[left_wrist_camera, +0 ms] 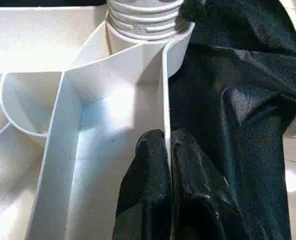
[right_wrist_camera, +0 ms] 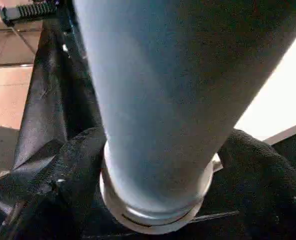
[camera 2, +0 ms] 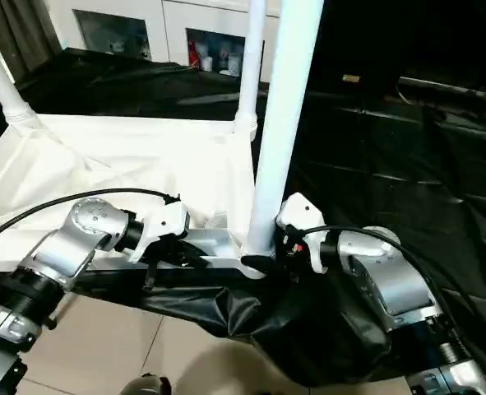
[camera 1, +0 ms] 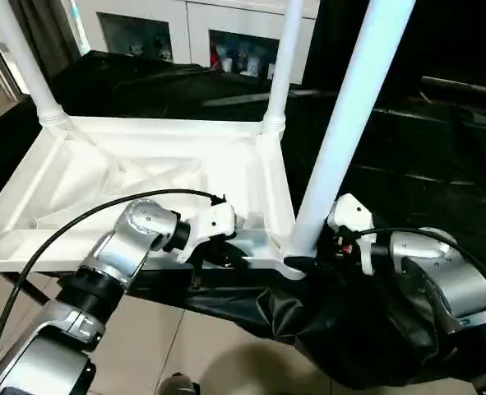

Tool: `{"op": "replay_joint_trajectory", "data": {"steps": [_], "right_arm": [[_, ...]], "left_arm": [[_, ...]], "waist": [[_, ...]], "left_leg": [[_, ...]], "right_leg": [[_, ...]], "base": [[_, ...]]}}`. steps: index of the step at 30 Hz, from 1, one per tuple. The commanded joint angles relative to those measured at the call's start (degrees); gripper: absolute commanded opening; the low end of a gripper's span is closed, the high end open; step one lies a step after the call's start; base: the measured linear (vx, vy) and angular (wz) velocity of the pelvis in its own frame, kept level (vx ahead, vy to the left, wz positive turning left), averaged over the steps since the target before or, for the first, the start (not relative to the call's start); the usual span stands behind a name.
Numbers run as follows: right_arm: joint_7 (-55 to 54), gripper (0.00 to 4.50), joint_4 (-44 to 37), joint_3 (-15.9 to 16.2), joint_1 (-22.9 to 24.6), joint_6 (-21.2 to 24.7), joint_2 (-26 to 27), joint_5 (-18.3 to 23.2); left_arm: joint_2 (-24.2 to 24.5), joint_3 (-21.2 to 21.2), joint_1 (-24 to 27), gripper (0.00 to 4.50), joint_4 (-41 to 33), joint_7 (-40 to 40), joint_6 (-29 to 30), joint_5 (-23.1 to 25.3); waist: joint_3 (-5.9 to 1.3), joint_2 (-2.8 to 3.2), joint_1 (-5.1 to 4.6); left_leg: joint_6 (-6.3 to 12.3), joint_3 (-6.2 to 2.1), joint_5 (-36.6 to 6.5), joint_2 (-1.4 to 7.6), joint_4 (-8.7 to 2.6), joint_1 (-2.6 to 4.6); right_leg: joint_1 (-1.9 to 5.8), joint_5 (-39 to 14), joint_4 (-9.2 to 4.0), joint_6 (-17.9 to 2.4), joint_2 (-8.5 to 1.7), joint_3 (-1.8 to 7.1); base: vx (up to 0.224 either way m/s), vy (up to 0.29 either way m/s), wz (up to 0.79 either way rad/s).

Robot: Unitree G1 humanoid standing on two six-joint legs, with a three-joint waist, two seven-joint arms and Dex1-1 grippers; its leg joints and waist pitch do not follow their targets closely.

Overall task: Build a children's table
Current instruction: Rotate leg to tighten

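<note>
Table top: the white table top (camera 1: 144,177) lies underside up on a work surface draped in black sheeting (camera 1: 407,156), its ribs and rim wall facing me. Its near edge runs along the near edge of that surface.

Near right corner: a white tapered leg (camera 1: 349,123) stands upright in the corner socket (left_wrist_camera: 148,22) nearest my right arm, its ridged base seated in the round collar.

Far corners: a second leg (camera 1: 282,62) rises from the far right corner of the top, a third leg (camera 1: 25,62) from the far left corner. Both stand upright in their sockets.

My left gripper: my left gripper (left_wrist_camera: 166,150) is clamped on the thin near rim wall of the top, one black finger (left_wrist_camera: 148,165) inside the wall and the other outside, just short of the near right corner socket.

My right gripper: my right gripper (right_wrist_camera: 155,165) sits around the foot of the near right leg, its black fingers (right_wrist_camera: 72,170) spread wide on either side of the tube. Whether the pads press on the leg I cannot tell.

Background: a white cabinet (camera 1: 185,33) with glass doors stands beyond the far edge of the surface.

Floor: pale tiled floor (camera 1: 201,346) shows below the near edge, where the sheeting hangs in folds.
</note>
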Motion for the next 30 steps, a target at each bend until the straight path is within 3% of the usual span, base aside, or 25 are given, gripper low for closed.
{"op": "replay_joint_trajectory", "data": {"steps": [1,2,6,9,19,22,24,26,28,30], "right_arm": [[0.61,3.77,0.53,0.83,-0.71,-0.18,-0.71,-0.64],[0.65,3.52,0.59,0.83,-0.76,-0.18,-0.7,-0.65],[1.04,3.37,1.06,0.82,-1.07,-0.27,-0.58,-0.66],[1.28,2.98,1.45,0.74,-1.06,-0.54,-0.35,-0.73],[0.33,2.77,1.79,-0.17,-0.04,0.24,1.08,0.49],[-8.49,2.76,6.27,-3.6,-0.64,0.52,6.2,0.49],[-17.24,2.76,10.17,-6.27,-1.6,0.82,10.7,-0.05],[-27.05,2.75,13.54,-9.33,-2.59,1.37,16.01,-0.02],[-39.38,2.75,17.26,-12.38,-4.1,1.21,21.36,-1.04],[-42.95,2.75,18.83,-13.06,-4.82,0.24,23.32,-1.45]], "left_arm": [[-0.64,-1.15,-0.14,0.0,-2.77,-1.97,-0.69,-1.22],[-0.66,-1.14,-0.14,0.0,-2.77,-1.95,-0.67,-1.22],[-0.76,-1.05,-0.16,0.0,-2.68,-1.87,-0.71,-1.17],[-0.87,-1.08,-0.08,0.0,-2.7,-1.59,-0.69,-1.13],[-1.09,-0.95,0.93,0.0,-2.84,-0.73,-0.77,-1.21],[-4.0,0.29,-0.43,0.0,0.69,6.94,0.58,0.88],[-6.64,1.47,-2.05,0.0,3.7,12.65,2.07,1.82],[-9.45,2.01,-3.66,0.0,6.42,18.29,3.42,3.05],[-12.88,2.26,-5.11,0.0,8.83,23.57,5.69,3.95],[-14.67,2.5,-5.72,0.0,9.97,26.87,6.35,4.47]], "waist": [[-3.73,-0.47,-0.22],[-3.78,-0.49,-0.2],[-3.86,-0.52,-0.18],[-4.0,-0.57,-0.17],[-4.2,-0.67,-0.14],[-4.05,-0.71,-0.33],[-3.94,-0.66,-0.52],[-3.79,-0.69,-0.92],[-3.86,-0.51,-1.35],[-3.89,-0.62,-1.72]], "left_leg": [[2.95,0.21,-11.27,1.24,-3.48,0.81],[2.96,0.21,-11.03,1.22,-3.45,0.81],[3.23,0.22,-10.32,1.21,-3.34,0.82],[3.49,0.24,-9.72,1.19,-3.22,0.8],[3.95,0.26,-8.74,1.14,-2.98,0.74],[2.98,0.27,-10.46,1.05,-3.09,0.76],[0.57,0.12,-13.09,0.96,-3.41,0.92],[-0.6,0.0,-14.83,0.71,-3.61,0.8],[-1.83,-0.14,-15.28,0.71,-3.73,1.02],[-1.73,-0.2,-16.02,0.62,-3.79,0.97]], "right_leg": [[2.89,-8.71,-3.27,-12.75,-2.83,2.29],[2.93,-8.59,-3.23,-12.69,-2.84,2.27],[2.93,-7.58,-3.08,-12.85,-2.78,2.26],[2.98,-6.73,-2.93,-13.27,-2.78,2.22],[3.09,-5.67,-2.67,-13.57,-2.77,2.21],[2.9,-8.87,-3.05,-13.17,-2.84,2.2],[2.75,-14.95,-3.6,-11.57,-3.03,2.25],[2.59,-18.13,-3.91,-10.37,-3.01,2.23],[2.43,-19.16,-4.05,-9.47,-2.99,2.24],[2.59,-19.83,-4.31,-8.94,-2.97,2.18]], "base": [[0.0,0.0,0.0],[0.0,0.0,0.0],[0.0,0.0,0.0],[0.0,0.0,0.0],[0.0,0.0,0.0],[0.0,0.0,0.0],[0.0,0.0,0.0],[0.0,0.0,0.0],[0.0,0.0,0.0],[0.0,0.0,0.0]]}}
